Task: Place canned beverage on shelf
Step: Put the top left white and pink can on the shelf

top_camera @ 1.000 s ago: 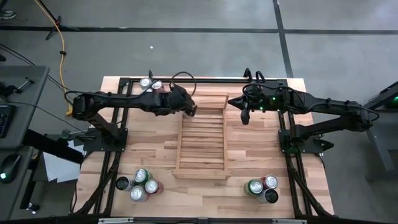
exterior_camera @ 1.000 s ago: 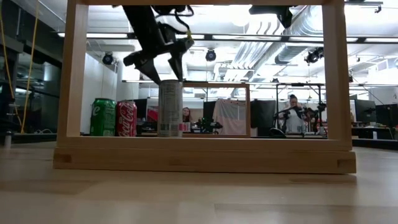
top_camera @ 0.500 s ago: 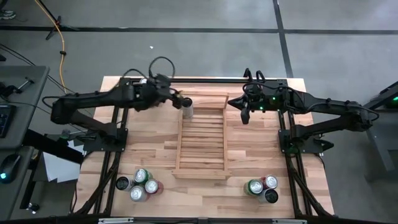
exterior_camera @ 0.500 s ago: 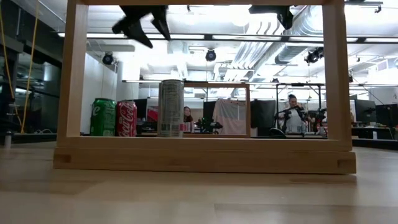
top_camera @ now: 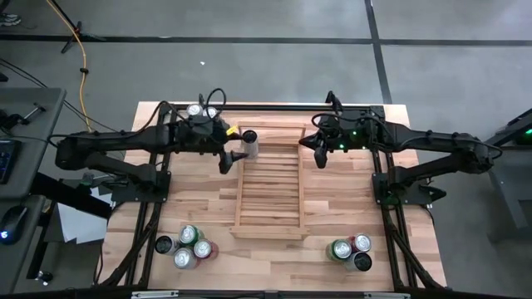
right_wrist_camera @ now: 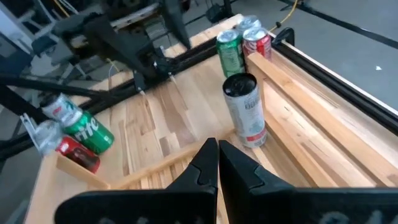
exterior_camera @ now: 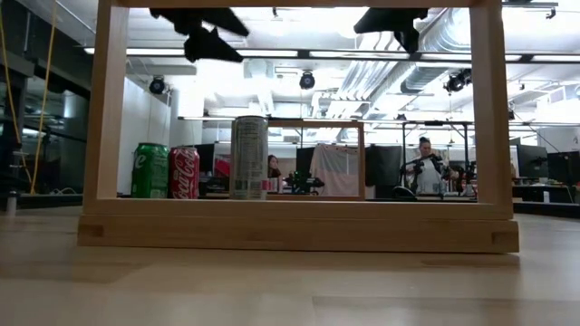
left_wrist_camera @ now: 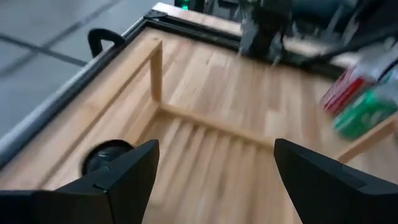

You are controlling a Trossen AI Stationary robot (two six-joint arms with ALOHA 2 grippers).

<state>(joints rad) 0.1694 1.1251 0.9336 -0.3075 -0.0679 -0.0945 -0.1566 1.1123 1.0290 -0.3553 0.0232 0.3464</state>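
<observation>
Beverage can (top_camera: 249,143), tall and silver, stands upright on the shelf (top_camera: 268,191) at its far left corner, free of both arms. Just beside it, the left pincer (top_camera: 224,158) hangs above the surface (top_camera: 332,199) with its fingers apart and empty. The right pincer (top_camera: 320,156) waits near the shelf's far right corner, fingers pressed together. Green and red cans (exterior_camera: 168,170) stand beyond the shelf.
</observation>
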